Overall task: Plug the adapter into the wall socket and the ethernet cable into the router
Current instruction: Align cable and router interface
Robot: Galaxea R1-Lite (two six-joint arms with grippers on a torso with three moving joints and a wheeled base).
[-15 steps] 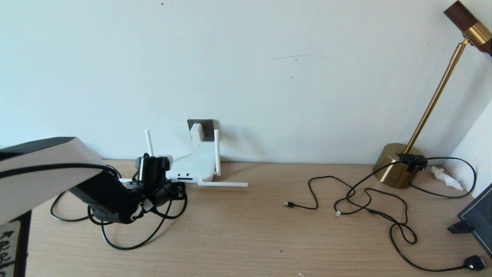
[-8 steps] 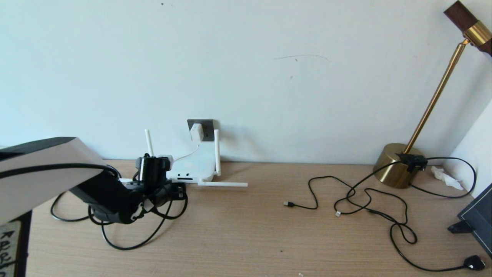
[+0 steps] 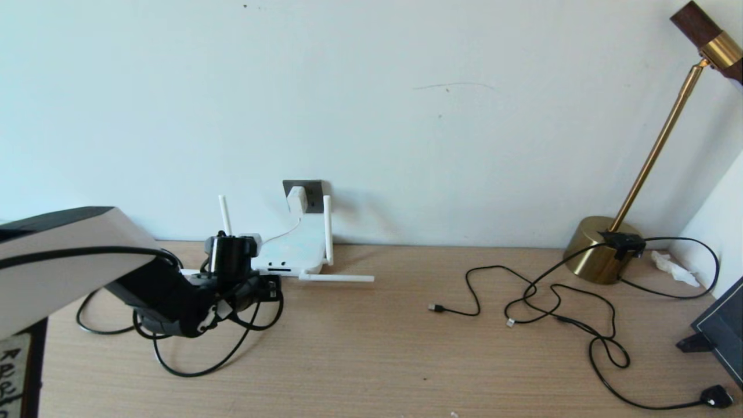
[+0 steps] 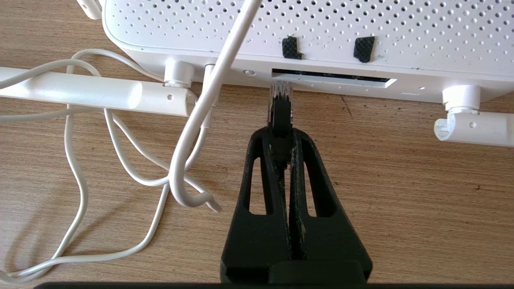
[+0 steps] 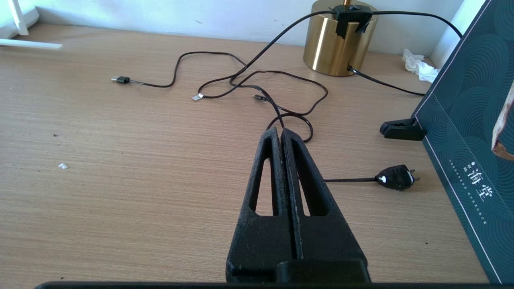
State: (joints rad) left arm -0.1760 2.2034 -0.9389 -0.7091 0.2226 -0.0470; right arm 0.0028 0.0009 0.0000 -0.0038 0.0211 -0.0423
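Nothing moved; left fingers (image 4: 281, 136) pinch ethernet cable (image 4: 280, 114) at router (image 4: 305, 36).

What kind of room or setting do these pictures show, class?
Probably a home or office desk against a wall: a wooden desktop, a brass desk lamp, and a router beside a wall socket.

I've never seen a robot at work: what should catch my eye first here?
The left gripper, low on the desk, pinches the ethernet cable with its clear tip right at the router's dark port slot. Behind, the adapter already sits in the wall socket. Far right stands a brass lamp amid loose black cables.
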